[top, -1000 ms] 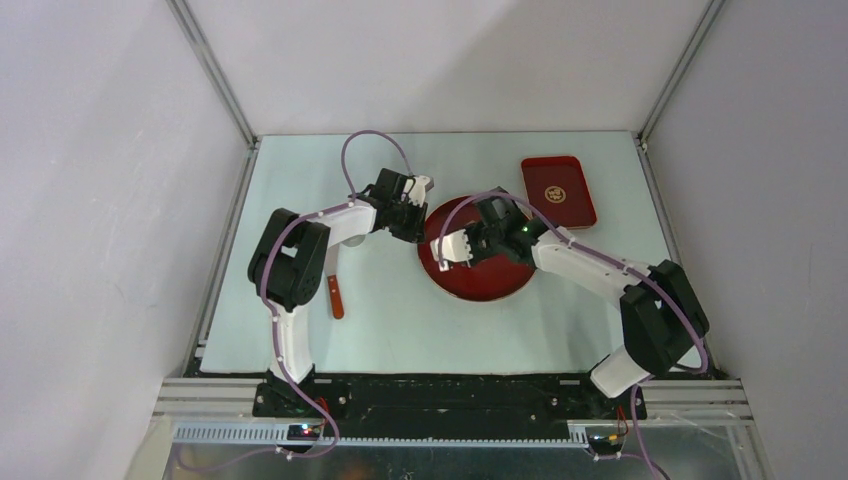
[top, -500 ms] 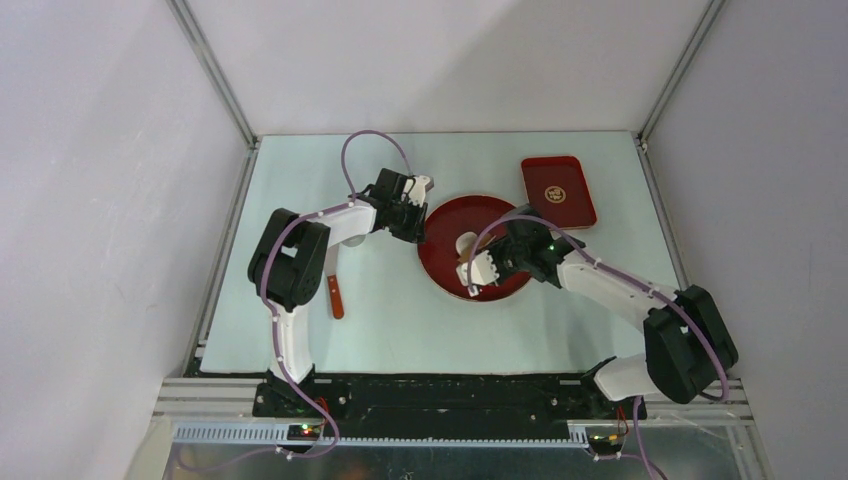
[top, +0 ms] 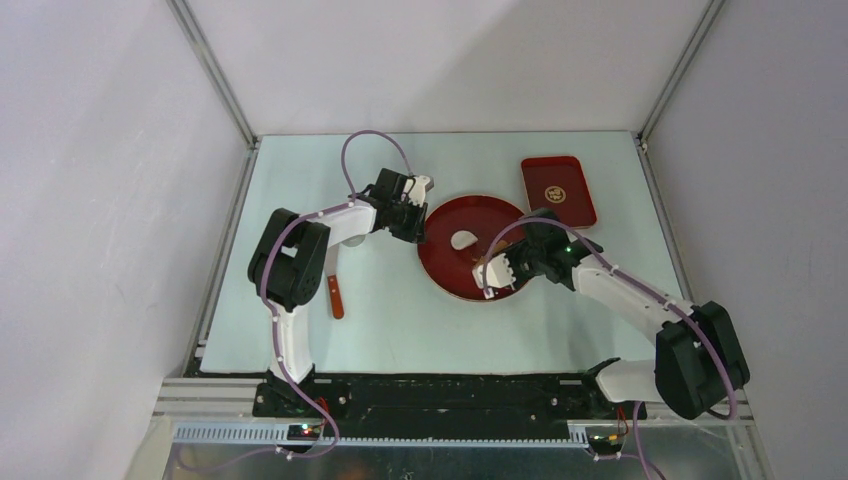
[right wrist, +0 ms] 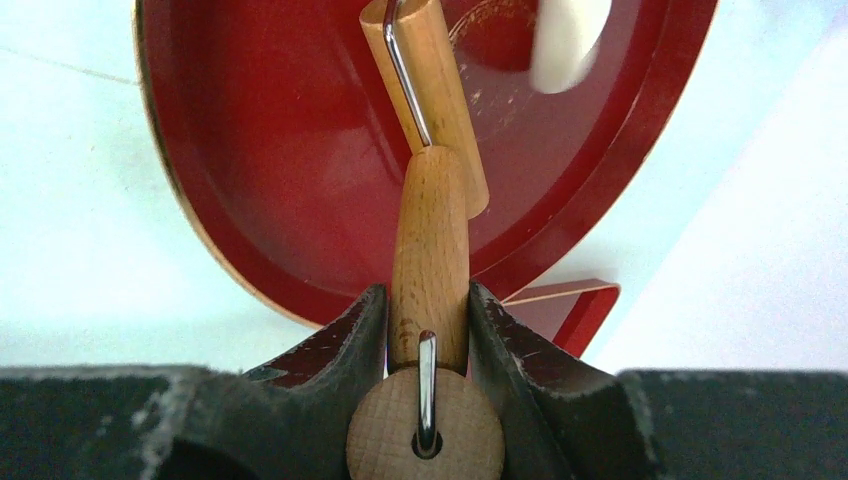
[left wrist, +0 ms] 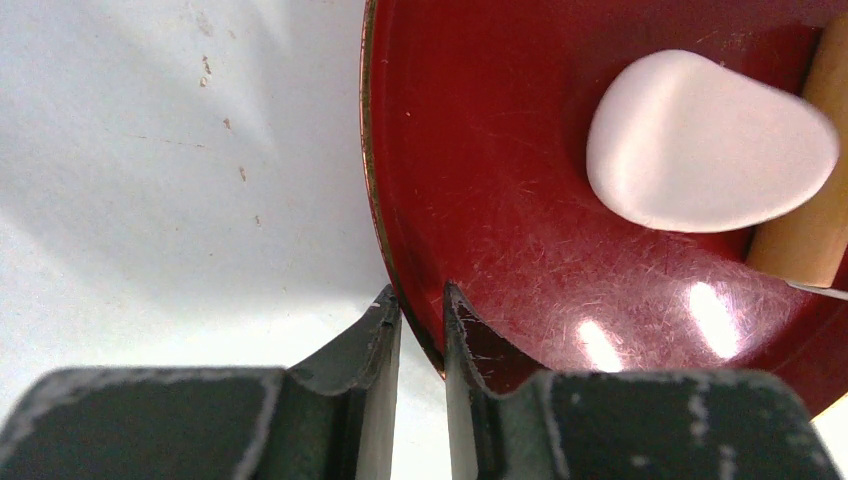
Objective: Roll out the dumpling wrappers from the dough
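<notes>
A pale table (top: 400, 320) sits inside plain grey walls, with a round red plate (top: 445, 272) in the middle. The dough (top: 463, 240) lies on the plate as a flat white oval, a bit left of the plate's middle. No small round wrappers can be seen yet.

The left gripper (left wrist: 422, 300) is pinched almost closed on the thin left rim of the plate. If that pinch slips, I think the plate could slide when the roller pushes. The right gripper (right wrist: 428, 300) squeezes the handle of a wooden roller (right wrist: 425, 90). The roller rests on the near right part of the plate, apart from the dough. It could run off the rim, or the soft dough could stick to it and lift up.

The left arm is bent and reaches far and right to the plate. The right arm stretches long and low from the near right corner, pointing left.
</notes>
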